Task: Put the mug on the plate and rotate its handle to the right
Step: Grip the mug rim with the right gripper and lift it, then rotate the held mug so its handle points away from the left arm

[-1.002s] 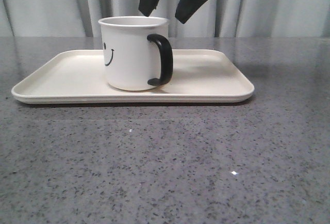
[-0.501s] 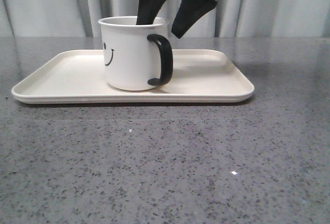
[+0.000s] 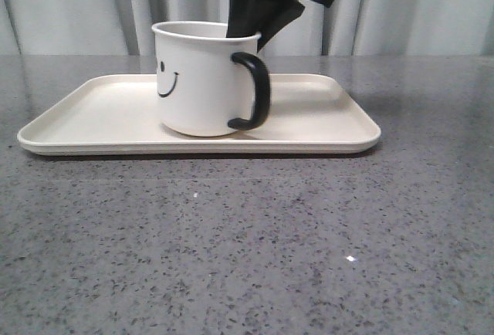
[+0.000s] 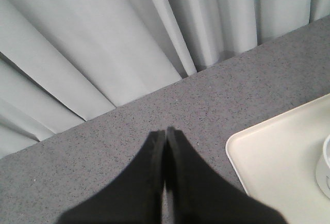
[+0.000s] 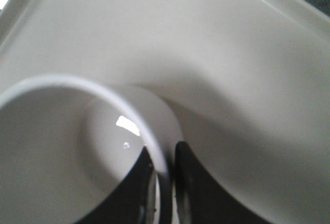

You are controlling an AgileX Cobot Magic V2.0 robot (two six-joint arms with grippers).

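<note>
Mug (image 3: pixel 202 80) stands on plate (image 3: pixel 85 111), handle (image 3: pixel 255 90) between four and five o'clock. Right gripper (image 5: pixel 166 168) is clamped on the mug's rim; left gripper (image 4: pixel 165 136) has fingers pressed together, well apart.

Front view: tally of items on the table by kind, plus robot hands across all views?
Mugs: 1, the mug, standing on the tray.
Trays: 1, the plate.
Hands: 2, right hand clamped on the mug's rim, left hand closed and empty.
Total: 4
</note>
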